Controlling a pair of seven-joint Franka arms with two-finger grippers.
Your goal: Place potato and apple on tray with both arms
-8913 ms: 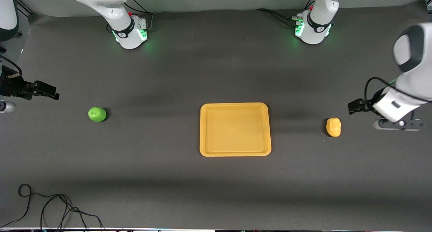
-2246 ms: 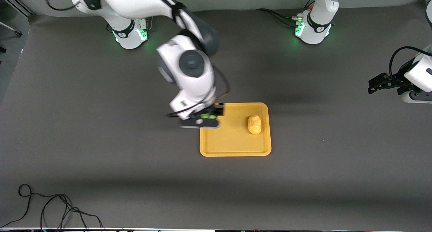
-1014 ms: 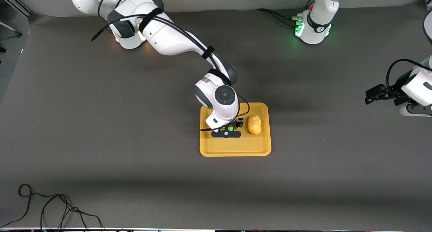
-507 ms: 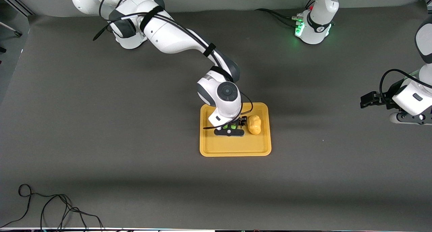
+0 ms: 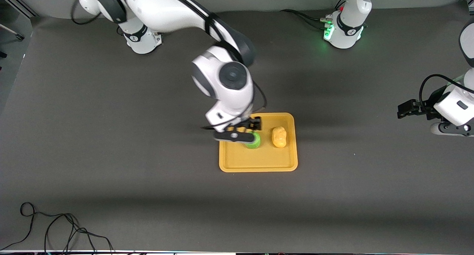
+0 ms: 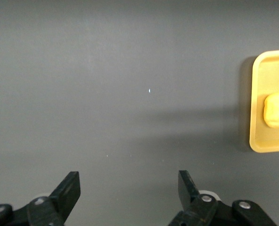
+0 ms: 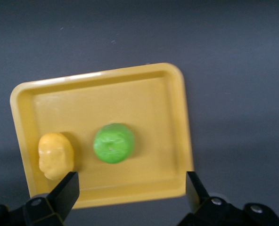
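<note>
I see the tray [image 5: 258, 162] sitting mid-table, roughly between the two arm bases and closer to the front camera than both. Both items are in it. The apple [image 5: 254, 141] rests on the tray floor near the middle, partly covered in the front view by my right gripper [image 5: 237, 135]. The potato [image 5: 279, 136] lies just beside the apple, toward the left arm's end of the tray, with a small gap between them, not touching. The right wrist view confirms it: apple [image 7: 113, 142] dimple up, potato [image 7: 56, 155] beside it, both inside the rim of the tray [image 7: 184, 117].

Right gripper [image 7: 130, 188] hangs over the tray, above the edge toward the right arm's end, raised off the apple. Its fingers [image 7: 66, 190] are spread wide apart and hold nothing.

Left gripper [image 5: 407, 109] hangs over bare table at the left arm's end, well apart from the tray; that arm waits. In the left wrist view its gripper [image 6: 129, 190] shows fingers [image 6: 69, 189] wide apart, empty, dark table under them, and a corner of the tray [image 6: 255, 106] with the potato [image 6: 276, 109] at the picture's edge.

A black cable [image 5: 55, 225] lies coiled on the table by the front camera, at the right arm's end.
</note>
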